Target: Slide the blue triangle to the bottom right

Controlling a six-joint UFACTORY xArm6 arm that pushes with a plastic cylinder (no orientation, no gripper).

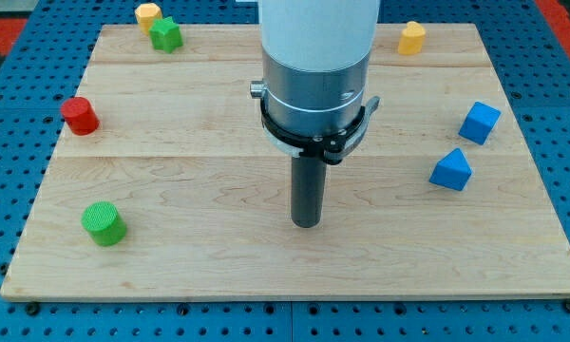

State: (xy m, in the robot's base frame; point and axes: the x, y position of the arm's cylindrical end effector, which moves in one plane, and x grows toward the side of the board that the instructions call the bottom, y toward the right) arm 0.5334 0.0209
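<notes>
The blue triangle (451,171) lies on the wooden board (218,256) at the view's right, a little above mid-height. A blue cube (480,123) sits just above and to its right. My tip (306,223) rests on the board near the centre, well to the left of the blue triangle and slightly lower. It touches no block.
A red cylinder (79,116) is at the left edge. A green cylinder (104,224) is at the lower left. A yellow block (148,14) and a green star-like block (166,34) sit at the top left. A yellow block (411,38) is at the top right.
</notes>
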